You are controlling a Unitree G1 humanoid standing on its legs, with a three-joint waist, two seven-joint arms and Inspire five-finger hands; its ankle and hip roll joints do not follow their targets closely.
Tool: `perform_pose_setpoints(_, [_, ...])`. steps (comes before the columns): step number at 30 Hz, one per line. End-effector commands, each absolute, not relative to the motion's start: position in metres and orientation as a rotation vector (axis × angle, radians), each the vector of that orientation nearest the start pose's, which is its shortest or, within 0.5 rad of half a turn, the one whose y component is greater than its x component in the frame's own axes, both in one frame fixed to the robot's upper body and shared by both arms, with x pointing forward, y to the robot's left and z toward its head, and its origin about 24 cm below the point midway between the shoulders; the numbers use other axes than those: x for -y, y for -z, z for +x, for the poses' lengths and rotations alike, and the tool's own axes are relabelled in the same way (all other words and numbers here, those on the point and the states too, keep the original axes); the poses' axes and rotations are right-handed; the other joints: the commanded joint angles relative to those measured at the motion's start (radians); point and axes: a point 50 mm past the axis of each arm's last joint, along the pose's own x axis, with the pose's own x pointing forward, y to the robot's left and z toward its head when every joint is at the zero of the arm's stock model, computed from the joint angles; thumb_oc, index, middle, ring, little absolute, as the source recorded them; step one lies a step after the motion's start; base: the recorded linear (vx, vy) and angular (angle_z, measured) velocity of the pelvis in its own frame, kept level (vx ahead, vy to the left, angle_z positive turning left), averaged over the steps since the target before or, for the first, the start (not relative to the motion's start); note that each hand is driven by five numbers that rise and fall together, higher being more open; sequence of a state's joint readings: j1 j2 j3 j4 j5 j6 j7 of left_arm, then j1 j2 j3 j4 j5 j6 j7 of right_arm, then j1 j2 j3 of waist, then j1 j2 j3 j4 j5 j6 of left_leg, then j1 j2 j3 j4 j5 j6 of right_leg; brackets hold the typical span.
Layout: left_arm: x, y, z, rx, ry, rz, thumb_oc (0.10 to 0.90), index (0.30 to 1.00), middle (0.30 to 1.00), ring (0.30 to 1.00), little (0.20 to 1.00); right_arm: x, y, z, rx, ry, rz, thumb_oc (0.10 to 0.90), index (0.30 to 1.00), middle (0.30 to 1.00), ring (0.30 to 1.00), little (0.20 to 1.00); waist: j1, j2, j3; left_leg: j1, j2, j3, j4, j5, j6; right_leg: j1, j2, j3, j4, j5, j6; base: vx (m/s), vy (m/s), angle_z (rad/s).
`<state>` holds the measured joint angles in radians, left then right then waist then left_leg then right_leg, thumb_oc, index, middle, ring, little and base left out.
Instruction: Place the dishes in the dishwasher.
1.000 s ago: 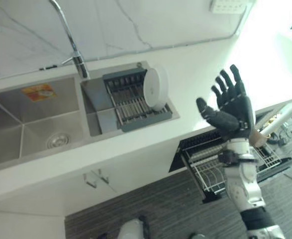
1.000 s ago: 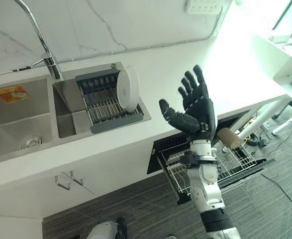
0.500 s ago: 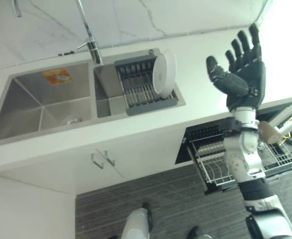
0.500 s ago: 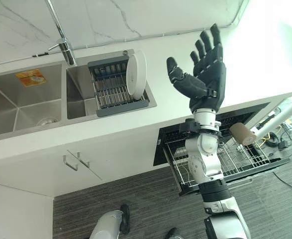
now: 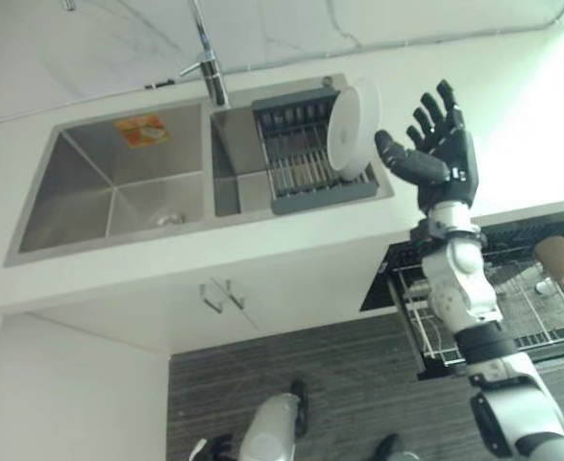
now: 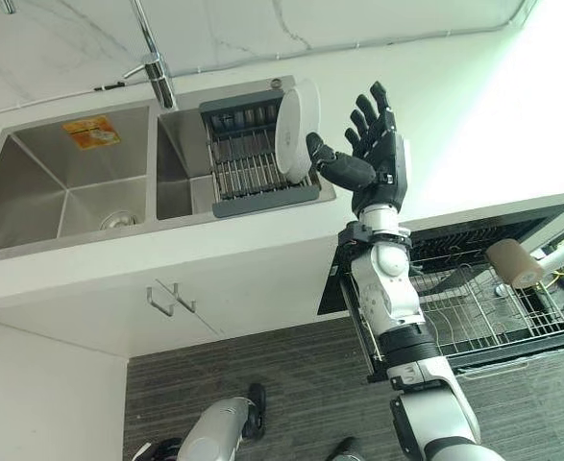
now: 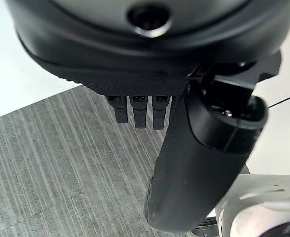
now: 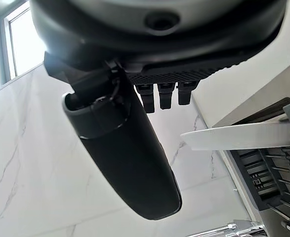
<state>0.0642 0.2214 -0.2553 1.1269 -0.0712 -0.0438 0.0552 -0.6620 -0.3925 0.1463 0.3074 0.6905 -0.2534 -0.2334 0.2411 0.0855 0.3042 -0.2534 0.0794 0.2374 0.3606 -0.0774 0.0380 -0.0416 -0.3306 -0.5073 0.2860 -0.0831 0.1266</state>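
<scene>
A white plate (image 5: 352, 128) stands on edge at the right end of a grey drying rack (image 5: 301, 168) set in the sink's right basin. My right hand (image 5: 437, 161) is raised just right of the plate, fingers spread and open, its thumb tip close to the plate's rim but apart from it. In the right wrist view the plate's edge (image 8: 238, 136) shows past the thumb (image 8: 127, 158). The dishwasher's wire rack (image 6: 464, 307) is pulled out below the counter, to the right. My left hand (image 7: 199, 163) hangs open over the grey floor.
A brown cup (image 6: 510, 263) lies in the dishwasher rack. A steel double sink (image 5: 109, 192) with a tall tap (image 5: 209, 67) fills the counter's left part. White counter (image 5: 512, 125) stretches right of the sink. Cupboard handles (image 5: 224, 293) sit below.
The camera has shifted. My right hand has moved left toward the plate, from well clear of it to just beside its rim, and stays open.
</scene>
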Motion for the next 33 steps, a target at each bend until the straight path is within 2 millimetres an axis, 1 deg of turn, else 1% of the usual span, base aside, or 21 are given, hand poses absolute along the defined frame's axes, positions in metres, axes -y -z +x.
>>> perform_pose_setpoints(1, [-0.225, 0.160, 0.082, -1.148, 0.042, 0.368, 0.800, 0.900, 0.900, 0.900, 0.900, 0.192, -0.277, 0.347, 0.800, 0.012, 0.329, 0.800, 0.900, 0.900, 0.900, 0.900, 0.021, 0.009, -0.022, 0.089, 0.031, -0.117, -0.061, -0.058, -0.096, 0.023, -0.012, 0.032, 0.014, -0.044, 0.035, 0.00, 0.039, 0.07])
perform_pose_setpoints(3, [-0.226, 0.159, 0.082, -1.146, 0.042, 0.366, 0.800, 0.900, 0.900, 0.900, 0.900, 0.195, -0.277, 0.350, 0.795, 0.029, 0.324, 0.800, 0.900, 0.900, 0.900, 0.900, 0.027, 0.014, -0.018, 0.088, 0.025, -0.118, -0.061, -0.059, -0.093, 0.027, -0.019, 0.026, 0.014, -0.041, 0.035, 0.01, 0.054, 0.18])
perform_pose_setpoints(6, [-0.230, 0.158, 0.083, -1.139, 0.048, 0.377, 0.800, 0.900, 0.900, 0.900, 0.900, 0.204, -0.278, 0.355, 0.785, 0.068, 0.317, 0.800, 0.900, 0.900, 0.900, 0.900, 0.040, 0.019, -0.017, 0.086, 0.017, -0.117, -0.061, -0.061, -0.087, 0.037, -0.031, 0.014, 0.014, -0.036, 0.035, 0.01, 0.051, 0.17])
perform_pose_setpoints(11, [-0.235, 0.155, 0.086, -1.119, 0.061, 0.401, 0.800, 0.900, 0.900, 0.900, 0.900, 0.214, -0.282, 0.359, 0.778, 0.103, 0.312, 0.800, 0.900, 0.900, 0.900, 0.900, 0.049, 0.024, -0.012, 0.083, 0.012, -0.114, -0.061, -0.059, -0.082, 0.042, -0.040, 0.006, 0.014, -0.031, 0.033, 0.00, 0.031, 0.10])
perform_pose_setpoints(17, [-0.237, 0.152, 0.092, -1.088, 0.080, 0.444, 0.800, 0.900, 0.900, 0.900, 0.900, 0.219, -0.285, 0.363, 0.768, 0.112, 0.310, 0.800, 0.900, 0.900, 0.900, 0.900, 0.057, 0.028, -0.007, 0.080, 0.005, -0.119, -0.061, -0.058, -0.077, 0.045, -0.045, 0.004, 0.014, -0.028, 0.033, 0.01, 0.023, 0.09])
perform_pose_setpoints(21, [-0.240, 0.152, 0.091, -1.087, 0.077, 0.444, 0.800, 0.900, 0.900, 0.900, 0.900, 0.220, -0.284, 0.365, 0.747, 0.121, 0.306, 0.800, 0.900, 0.900, 0.900, 0.900, 0.062, 0.031, -0.004, 0.077, 0.001, -0.123, -0.061, -0.058, -0.075, 0.047, -0.050, 0.002, 0.014, -0.026, 0.034, 0.01, 0.011, 0.02])
perform_pose_setpoints(25, [-0.240, 0.151, 0.092, -1.081, 0.079, 0.450, 0.800, 0.900, 0.900, 0.900, 0.900, 0.226, -0.282, 0.369, 0.723, 0.142, 0.290, 0.800, 0.900, 0.900, 0.900, 0.900, 0.067, 0.033, 0.000, 0.074, -0.002, -0.125, -0.061, -0.056, -0.073, 0.048, -0.054, 0.001, 0.014, -0.022, 0.034, 0.01, 0.019, 0.06])
perform_pose_setpoints(29, [-0.243, 0.150, 0.094, -1.076, 0.077, 0.449, 0.800, 0.900, 0.900, 0.900, 0.900, 0.231, -0.285, 0.371, 0.706, 0.149, 0.271, 0.800, 0.900, 0.900, 0.900, 0.900, 0.072, 0.036, 0.004, 0.070, -0.006, -0.129, -0.061, -0.053, -0.071, 0.046, -0.058, 0.000, 0.014, -0.017, 0.035, 0.00, 0.015, 0.04])
perform_pose_setpoints(30, [-0.244, 0.149, 0.095, -1.074, 0.075, 0.447, 0.800, 0.900, 0.900, 0.900, 0.900, 0.233, -0.288, 0.373, 0.706, 0.115, 0.285, 0.800, 0.900, 0.900, 0.900, 0.900, 0.076, 0.036, 0.010, 0.067, -0.008, -0.132, -0.061, -0.051, -0.071, 0.044, -0.060, 0.000, 0.014, -0.015, 0.036, 0.00, 0.017, 0.05])
perform_pose_setpoints(33, [-0.245, 0.149, 0.095, -1.074, 0.076, 0.447, 0.800, 0.900, 0.900, 0.900, 0.900, 0.233, -0.290, 0.374, 0.701, 0.108, 0.274, 0.800, 0.900, 0.900, 0.900, 0.900, 0.080, 0.037, 0.011, 0.064, -0.011, -0.138, -0.061, -0.051, -0.070, 0.044, -0.061, -0.001, 0.014, -0.015, 0.037, 0.01, 0.012, 0.07])
